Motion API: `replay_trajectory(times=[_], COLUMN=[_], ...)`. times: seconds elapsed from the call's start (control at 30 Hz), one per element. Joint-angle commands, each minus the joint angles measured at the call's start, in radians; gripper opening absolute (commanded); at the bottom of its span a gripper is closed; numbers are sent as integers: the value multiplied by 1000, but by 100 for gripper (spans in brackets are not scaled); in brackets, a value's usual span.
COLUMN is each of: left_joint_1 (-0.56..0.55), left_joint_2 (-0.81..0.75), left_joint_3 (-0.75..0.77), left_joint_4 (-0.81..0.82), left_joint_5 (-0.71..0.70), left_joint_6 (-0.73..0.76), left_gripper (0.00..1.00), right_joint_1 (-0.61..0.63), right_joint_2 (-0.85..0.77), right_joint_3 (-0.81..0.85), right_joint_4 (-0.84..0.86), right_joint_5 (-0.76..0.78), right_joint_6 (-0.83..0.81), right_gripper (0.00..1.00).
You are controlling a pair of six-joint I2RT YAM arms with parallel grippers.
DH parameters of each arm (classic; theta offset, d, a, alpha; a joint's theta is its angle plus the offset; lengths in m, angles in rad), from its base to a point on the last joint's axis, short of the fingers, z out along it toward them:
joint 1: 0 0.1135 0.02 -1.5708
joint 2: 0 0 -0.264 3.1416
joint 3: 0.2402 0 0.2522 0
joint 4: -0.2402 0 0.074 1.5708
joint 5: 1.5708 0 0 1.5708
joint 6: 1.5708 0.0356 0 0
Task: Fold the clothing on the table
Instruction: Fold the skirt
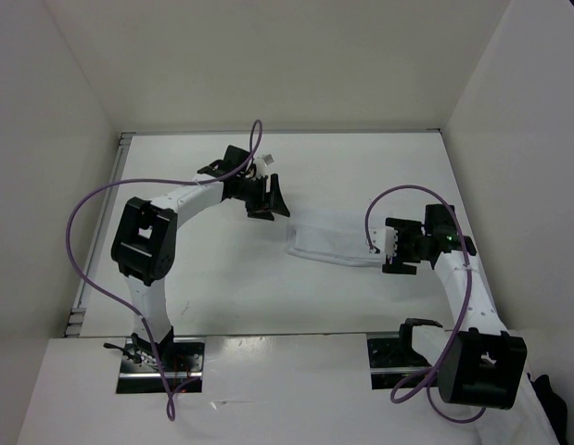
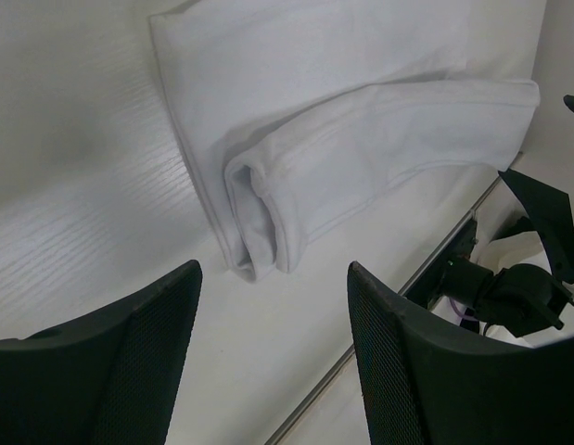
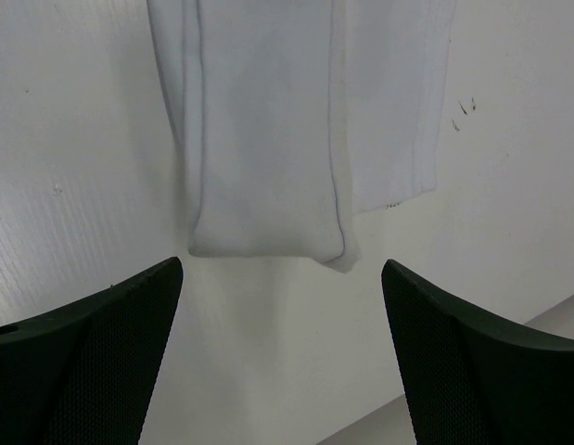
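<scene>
So, clothing (image 1: 329, 243): you'll find it flat on the counter (image 1: 361, 167), right of the middle and about halfway between the far and near edges. It lies as a narrow strip running left to right.
Fold state: it is doubled lengthwise. In the left wrist view (image 2: 361, 139) one layer lies rolled over the other, with a rounded open end. In the right wrist view (image 3: 268, 139) you see a narrow band with a second layer beside it.
Left gripper (image 1: 268, 198): partly open and empty. It sits just beyond the strip's left end, on the far-edge side and apart from the fabric. Its camera (image 2: 273, 278) shows the rolled end just ahead of the two fingers, with bare counter between them.
Right gripper (image 1: 387, 250): spread wide and empty, at the strip's right end. Its camera (image 3: 282, 269) shows the band's squared end just ahead of the fingertips. They do not touch it.
Cables (image 1: 82, 213): a purple loop hangs off each arm, clear of the fabric.
Surround: plain white walls (image 1: 268, 56) stand along the far, left and right edges.
</scene>
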State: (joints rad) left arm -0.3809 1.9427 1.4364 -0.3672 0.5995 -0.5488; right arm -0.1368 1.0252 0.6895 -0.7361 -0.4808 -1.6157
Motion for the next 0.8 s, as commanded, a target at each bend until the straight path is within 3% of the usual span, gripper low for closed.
replay_trajectory(times=[0.0, 0.6, 0.77], left_joint_1=[7, 16, 25], left_joint_2=[-51, -60, -79], left_joint_3=[-14, -33, -51], left_joint_4=[10, 1, 1], left_joint_5=[3, 3, 3], left_joint_6=[23, 23, 23], left_gripper=[71, 71, 71], right_joint_1=[8, 26, 26], right_joint_2=[-1, 50, 73], right_joint_3=[27, -11, -11], right_joint_4=[-29, 38, 58], right_joint_5=[-8, -27, -36], right_joint_6=[-33, -33, -33], right_gripper=[92, 85, 73])
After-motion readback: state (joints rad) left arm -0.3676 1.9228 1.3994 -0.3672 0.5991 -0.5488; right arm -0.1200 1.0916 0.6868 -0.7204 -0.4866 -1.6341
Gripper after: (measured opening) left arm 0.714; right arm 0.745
